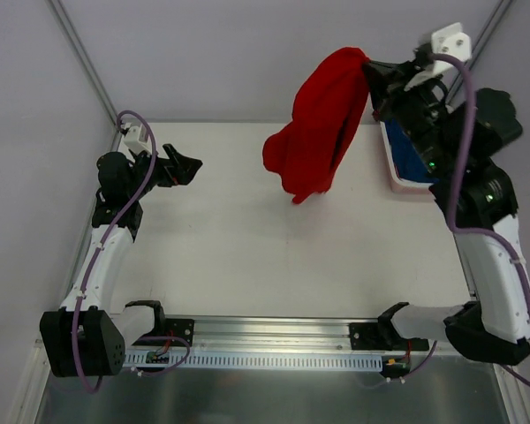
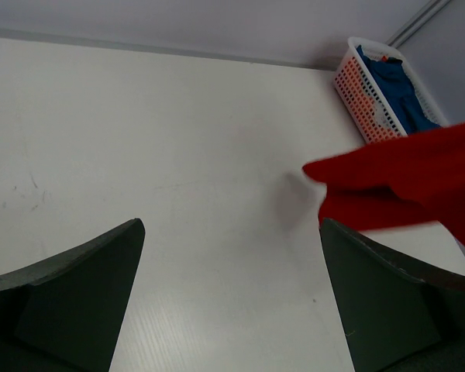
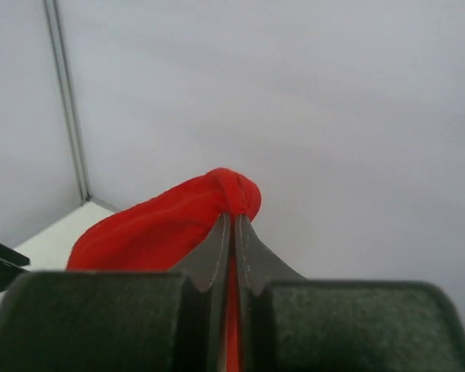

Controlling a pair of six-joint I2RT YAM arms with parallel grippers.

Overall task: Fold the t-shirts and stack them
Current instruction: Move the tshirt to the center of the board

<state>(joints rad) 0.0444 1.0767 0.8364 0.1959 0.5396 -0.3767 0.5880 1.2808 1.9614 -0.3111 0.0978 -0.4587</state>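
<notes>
A bright red t-shirt [image 1: 318,124] hangs bunched in the air above the table's far right, clear of the surface. My right gripper [image 1: 369,66] is shut on its top edge; in the right wrist view red cloth [image 3: 159,229] bulges over the pressed-together fingertips [image 3: 233,221]. A deep blue t-shirt [image 1: 413,157] lies in the white basket [image 1: 405,185] at the right edge, under the right arm. My left gripper [image 1: 194,168] stands open over the table's left side, empty. In the left wrist view the red shirt [image 2: 407,182] hangs at right and the blue shirt [image 2: 399,89] fills the basket [image 2: 360,93].
The white table [image 1: 247,247] spreads between the arms. A metal rail [image 1: 265,331] with the arm bases runs along the near edge. Grey walls close in behind and at the left, with a thin post [image 1: 84,57] in the left corner.
</notes>
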